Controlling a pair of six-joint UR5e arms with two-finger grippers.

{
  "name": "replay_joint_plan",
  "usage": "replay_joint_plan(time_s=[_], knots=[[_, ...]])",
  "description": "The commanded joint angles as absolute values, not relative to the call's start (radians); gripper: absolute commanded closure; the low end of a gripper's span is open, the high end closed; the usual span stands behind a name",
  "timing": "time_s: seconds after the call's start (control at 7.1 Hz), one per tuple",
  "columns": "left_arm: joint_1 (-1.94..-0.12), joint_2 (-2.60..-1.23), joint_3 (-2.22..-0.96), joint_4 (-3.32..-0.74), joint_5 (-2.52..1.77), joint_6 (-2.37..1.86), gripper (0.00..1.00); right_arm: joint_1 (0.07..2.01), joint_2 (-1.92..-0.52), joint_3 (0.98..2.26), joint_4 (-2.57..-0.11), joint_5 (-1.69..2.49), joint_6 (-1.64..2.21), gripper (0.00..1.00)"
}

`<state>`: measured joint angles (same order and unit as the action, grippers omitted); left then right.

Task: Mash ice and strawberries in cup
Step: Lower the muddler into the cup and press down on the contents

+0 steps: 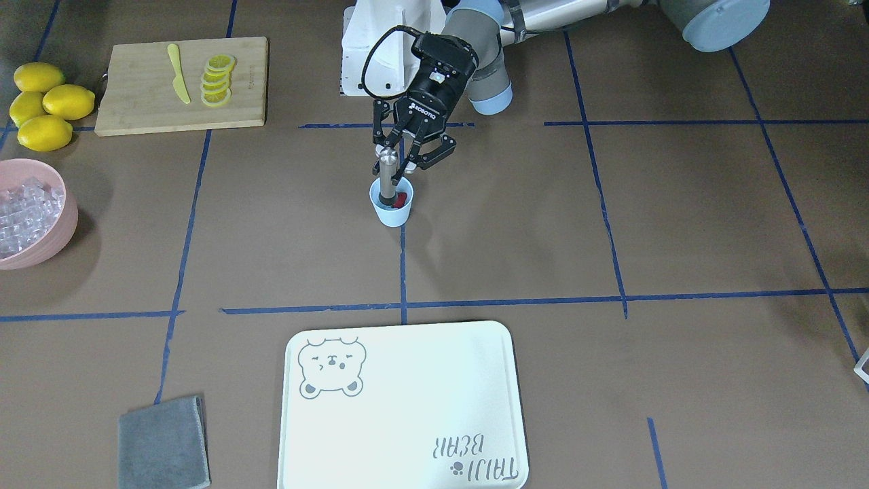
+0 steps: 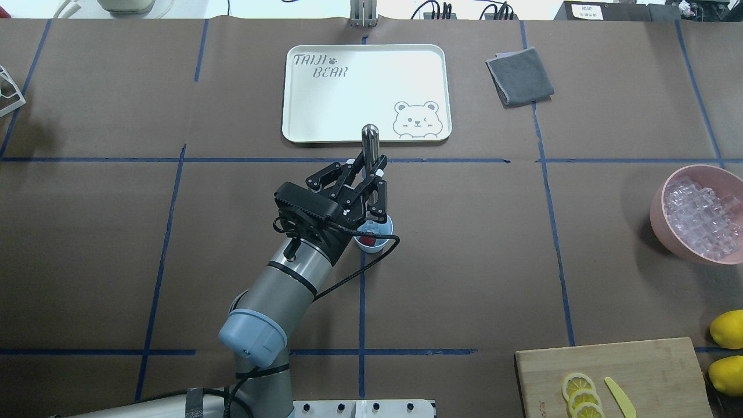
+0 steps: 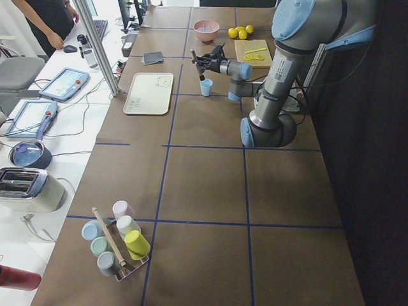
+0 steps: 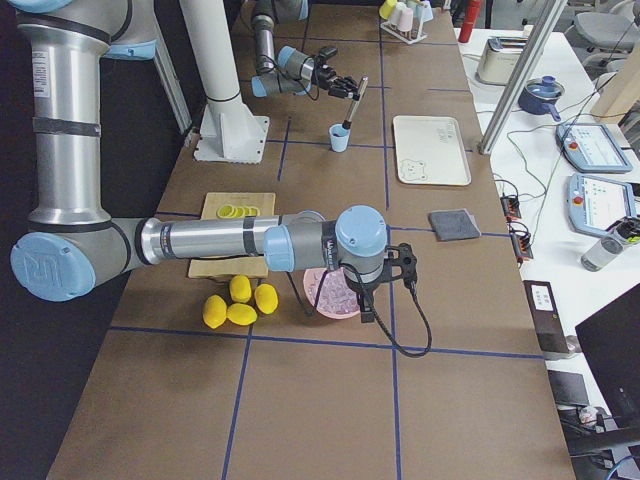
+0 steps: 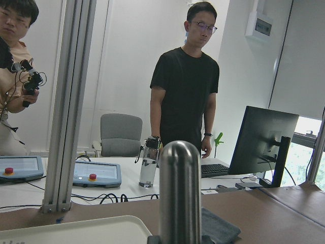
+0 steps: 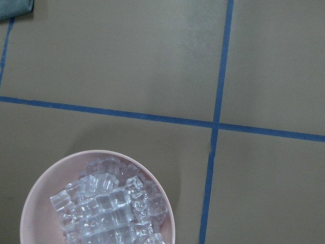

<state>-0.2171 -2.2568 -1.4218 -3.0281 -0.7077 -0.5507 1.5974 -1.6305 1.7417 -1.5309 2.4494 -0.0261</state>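
Steel round-topped pestle [image 1: 387, 178] hovers just above the small pale-blue plastic cup [image 1: 392, 213] at mid-table, clamped by the left gripper [image 1: 394, 168]. A red strawberry [image 1: 402, 199] lies inside the cup. To the right, clear ice cubes [image 1: 20, 210] fill a pink bowl [image 1: 69, 216] with the right gripper [image 4: 405, 262] above; its jaws stand fully open. Farthest lies a white bear-printed tray [image 1: 421, 394].

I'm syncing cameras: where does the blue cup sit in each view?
Front-facing: cup at centre.
Overhead: cup at centre, partly hidden.
Exterior left: cup upper middle.
Exterior right: cup upper middle.
Left wrist: absent.
Right wrist: absent.
Shared landmark: white tray.
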Motion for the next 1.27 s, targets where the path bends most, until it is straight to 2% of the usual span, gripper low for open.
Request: replay_joint_plan(time_s=[0.0, 1.13], knots=[[-0.187, -2.258, -1.419, -3.03, -0.69, -0.551, 1.0, 1.597, -1.631, 1.74, -1.531, 2.447, -0.026, 0.0], [-0.187, -2.269, -1.37, -3.04, -0.67, -0.551, 1.0, 1.597, -1.634, 1.738, -1.531, 2.442, -0.026, 0.0]])
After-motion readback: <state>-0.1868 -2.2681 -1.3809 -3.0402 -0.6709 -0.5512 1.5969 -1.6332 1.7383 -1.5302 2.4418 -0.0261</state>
